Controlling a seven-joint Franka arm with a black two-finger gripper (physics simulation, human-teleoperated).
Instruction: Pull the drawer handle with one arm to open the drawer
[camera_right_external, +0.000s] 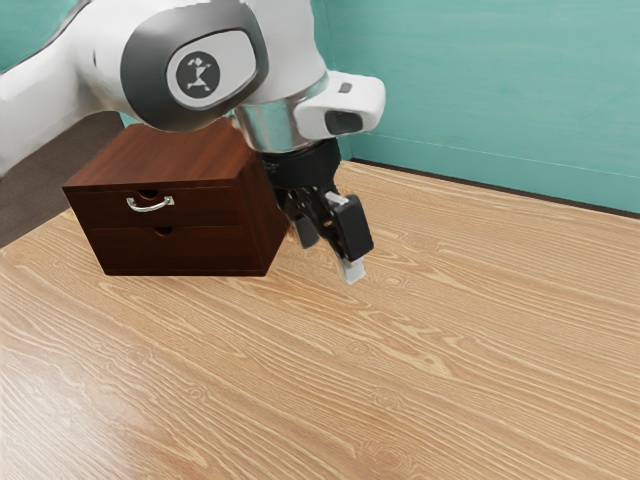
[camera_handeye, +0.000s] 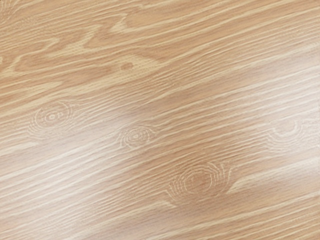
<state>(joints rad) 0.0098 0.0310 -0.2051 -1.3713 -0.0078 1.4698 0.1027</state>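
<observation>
Showing the opening stage of the task, the exterior view has a dark wooden cabinet (camera_right_external: 232, 158) at the left of the frame, standing on a pale wood-grain table (camera_right_external: 420, 380) before a teal wall (camera_right_external: 480, 80). Its upper drawer (camera_right_external: 205, 206) carries a curved metal handle (camera_right_external: 150, 203), left of centre in the frame. That drawer front sits flush with the lower drawer (camera_right_external: 190, 250) beneath it, so the drawer appears fully closed and no pulling has been done.

The arm (camera_right_external: 200, 70) enters from the upper left and passes over the cabinet. The gripper (camera_right_external: 328, 250) hangs near the frame's centre, just beside the cabinet's right-hand corner and above bare table. Its fingers (camera_right_external: 352, 240) stand apart with nothing between them, so it is open and empty. The gripper is clear of the handle, which lies on the front face further toward the frame's left. The wrist view looks down on table grain.

By this reading the whole task remains: bringing the fingers round to the front face, closing them about the handle, and drawing the drawer outward.
</observation>
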